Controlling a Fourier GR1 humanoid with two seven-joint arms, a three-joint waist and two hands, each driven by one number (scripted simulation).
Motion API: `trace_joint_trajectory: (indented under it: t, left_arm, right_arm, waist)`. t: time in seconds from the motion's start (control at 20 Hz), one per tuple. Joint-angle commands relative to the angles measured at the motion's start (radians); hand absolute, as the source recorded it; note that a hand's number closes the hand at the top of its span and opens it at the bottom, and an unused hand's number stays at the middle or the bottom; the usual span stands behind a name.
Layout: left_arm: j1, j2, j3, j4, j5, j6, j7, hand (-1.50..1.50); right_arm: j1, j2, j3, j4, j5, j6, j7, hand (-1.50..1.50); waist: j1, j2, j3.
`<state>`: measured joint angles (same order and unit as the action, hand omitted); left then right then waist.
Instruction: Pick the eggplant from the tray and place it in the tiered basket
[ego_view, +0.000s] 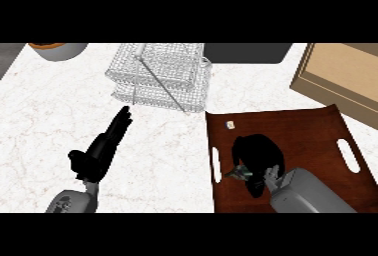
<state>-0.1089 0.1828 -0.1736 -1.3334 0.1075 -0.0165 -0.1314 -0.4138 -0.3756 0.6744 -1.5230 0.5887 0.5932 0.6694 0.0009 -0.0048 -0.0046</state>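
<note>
Brown and flat, the tray (310, 145) lies at the counter's (44, 110) lower right, with a slot handle along each side and a small pale scrap (230, 124) near its upper left corner. The dark eggplant (255, 147) rests on the tray's left half, stem end toward the lower edge. The right hand (264, 184) sits on the eggplant's near end, black against black, so I cannot tell whether it grips it. The left hand (100, 150) lies spread, fingers straight, pointing toward the wire tiered basket (159, 75), which stands just beyond the tray's upper left corner.
</note>
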Motion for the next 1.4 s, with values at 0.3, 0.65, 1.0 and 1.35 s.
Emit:
trace_joint_trajectory:
  t: [0.3, 0.65, 1.0, 1.35]
  left_arm:
    - [-0.007, 0.013, 0.052, 0.009, 0.010, -0.020, 0.004, 0.00]
    - [0.019, 0.028, 0.046, -0.045, 0.006, -0.044, 0.039, 0.00]
    - [0.025, 0.005, 0.040, -0.048, -0.007, -0.022, 0.039, 0.00]
    - [0.027, -0.017, 0.021, -0.038, -0.042, -0.014, 0.024, 0.00]
  right_arm:
    - [0.044, -0.099, -0.248, 0.008, 0.087, -0.195, -0.048, 1.50]
    - [0.044, -0.119, -0.411, 0.098, 0.162, -0.394, -0.052, 1.50]
    - [-0.002, -0.024, -0.586, -0.147, -0.068, -0.420, -0.043, 1.50]
    - [-0.187, 0.019, -0.597, -0.299, -0.059, -0.401, 0.070, 1.50]
  waist:
    - [-0.016, 0.004, 0.005]
    - [0.003, 0.005, 0.005]
    - [-0.012, -0.003, 0.004]
    - [0.005, 0.002, 0.004]
